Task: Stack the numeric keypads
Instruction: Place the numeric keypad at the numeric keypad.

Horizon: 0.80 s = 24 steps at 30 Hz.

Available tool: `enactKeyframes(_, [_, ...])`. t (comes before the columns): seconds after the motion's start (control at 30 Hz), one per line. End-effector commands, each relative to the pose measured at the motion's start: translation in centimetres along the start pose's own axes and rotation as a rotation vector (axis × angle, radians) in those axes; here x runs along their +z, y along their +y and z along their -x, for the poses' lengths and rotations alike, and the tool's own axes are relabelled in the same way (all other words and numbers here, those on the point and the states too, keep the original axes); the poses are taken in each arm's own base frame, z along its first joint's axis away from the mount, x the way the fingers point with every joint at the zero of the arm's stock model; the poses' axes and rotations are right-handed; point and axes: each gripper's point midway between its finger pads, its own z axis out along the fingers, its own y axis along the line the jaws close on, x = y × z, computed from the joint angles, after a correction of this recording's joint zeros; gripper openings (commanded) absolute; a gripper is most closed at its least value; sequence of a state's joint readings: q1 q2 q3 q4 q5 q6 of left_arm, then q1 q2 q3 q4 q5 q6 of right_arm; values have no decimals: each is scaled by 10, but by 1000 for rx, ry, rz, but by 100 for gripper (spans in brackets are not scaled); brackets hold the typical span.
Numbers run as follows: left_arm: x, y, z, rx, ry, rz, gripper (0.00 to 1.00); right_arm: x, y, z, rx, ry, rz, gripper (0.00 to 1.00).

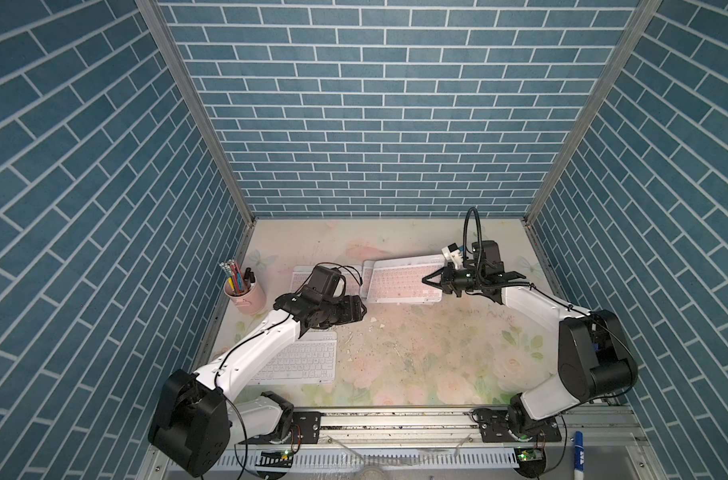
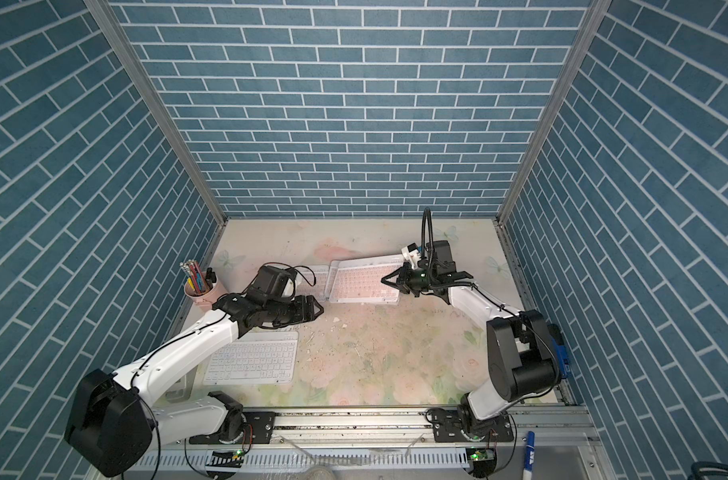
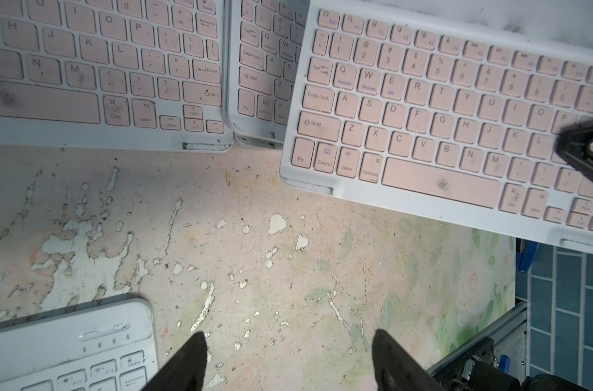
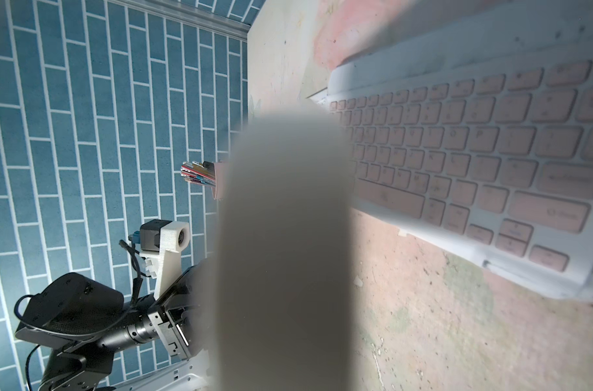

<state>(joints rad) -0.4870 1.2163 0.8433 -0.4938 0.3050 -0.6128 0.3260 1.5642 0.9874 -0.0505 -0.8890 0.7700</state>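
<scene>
Peeling floral tabletop [image 3: 288, 254], thin rectangular pink-keyed keypad [image 3: 440, 135]

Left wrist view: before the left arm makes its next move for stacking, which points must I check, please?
1. Left pincer open and empty: ok.
2. White keypad lying flat: ok.
3. Top pink keypad square on the keypad below: not ok, it sits skewed.
4. Right pincer clear of the top pink keypad: not ok, it is shut and over the keys.
5. Right pincer touching the keys: cannot tell.
</scene>
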Motion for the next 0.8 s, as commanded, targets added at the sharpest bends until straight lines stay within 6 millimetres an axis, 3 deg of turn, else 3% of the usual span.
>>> enactKeyframes(0.0, [-5, -6, 10, 7, -32, -20, 78, -1, 16, 10, -130, 3, 34, 0])
enactKeyframes(0.77, [-2, -2, 3, 14, -8, -15, 78, 36, -10, 40, -113, 60, 54, 0])
